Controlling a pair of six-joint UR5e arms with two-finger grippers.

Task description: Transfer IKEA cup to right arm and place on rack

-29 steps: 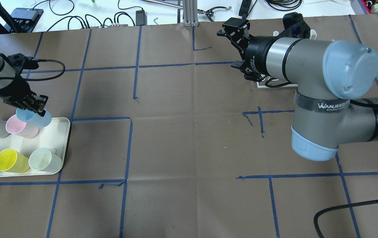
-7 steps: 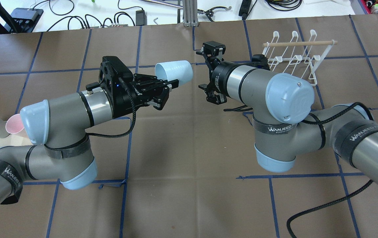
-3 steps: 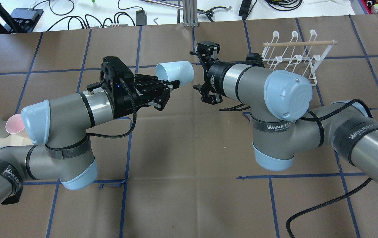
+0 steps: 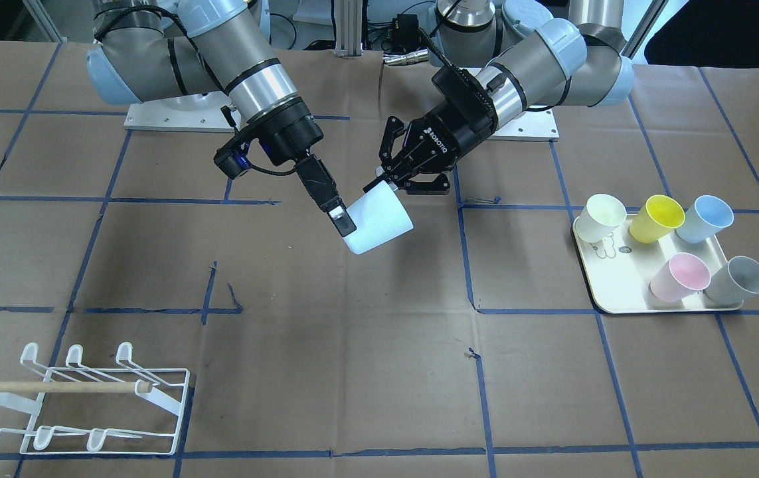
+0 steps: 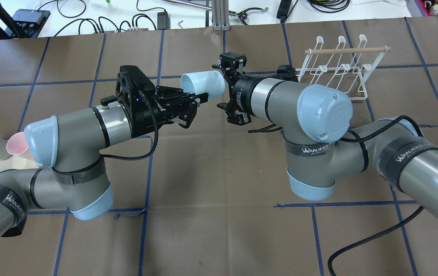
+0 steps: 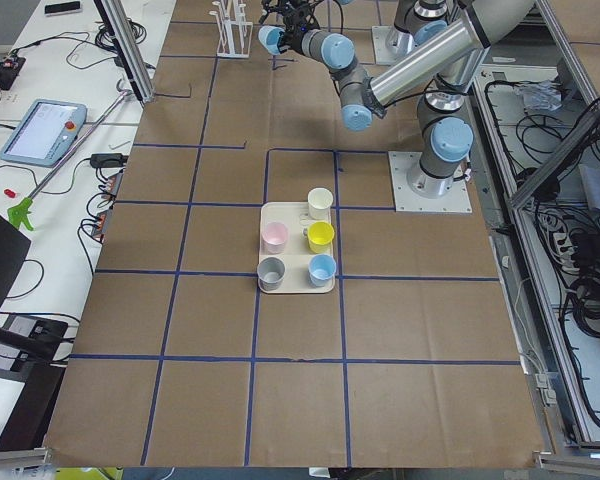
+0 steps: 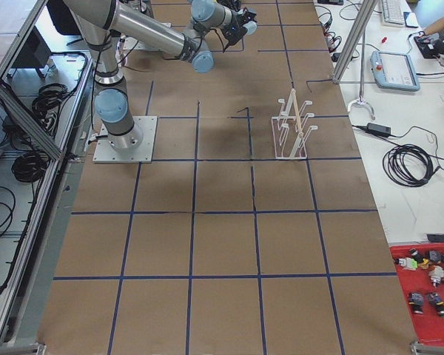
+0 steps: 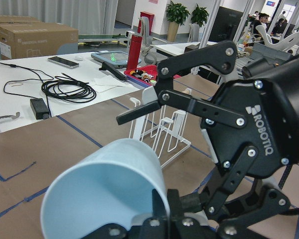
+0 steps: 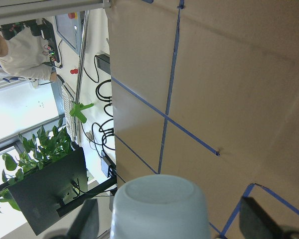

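Since a moment ago, the right gripper [image 5: 222, 89] has slid closer to the pale blue plastic cup [image 5: 202, 83]. Its two black fingers [image 8: 139, 112] are spread wide, one on each side of the cup's closed bottom. It is hard to tell if they touch the cup. The left gripper [image 5: 200, 96] has not moved. It pinches the cup by the wall near its open mouth.

The cup lies on its side up in the air, over the middle of the brown paper table with blue tape lines [image 4: 326, 372]. Its mouth faces the left gripper and its bottom faces the right one.

Both wrists slant downward, the right one more steeply, and point at each other. The silver-grey right arm with pale blue caps [image 5: 276, 97] bends at the elbow and reaches in from its side. The left arm [image 5: 77, 126] does the same from the other side.

The small white wire rack with a wooden stick across it [image 5: 347, 50] stands on the table behind the right arm, well apart from the cup. On the far left side sits a cream tray [image 4: 645, 302]. It holds a cream cup [image 4: 601, 216], a yellow cup [image 4: 658, 218], a blue cup [image 4: 704, 218], a pink cup [image 4: 681, 275] and a grey cup [image 4: 741, 279].
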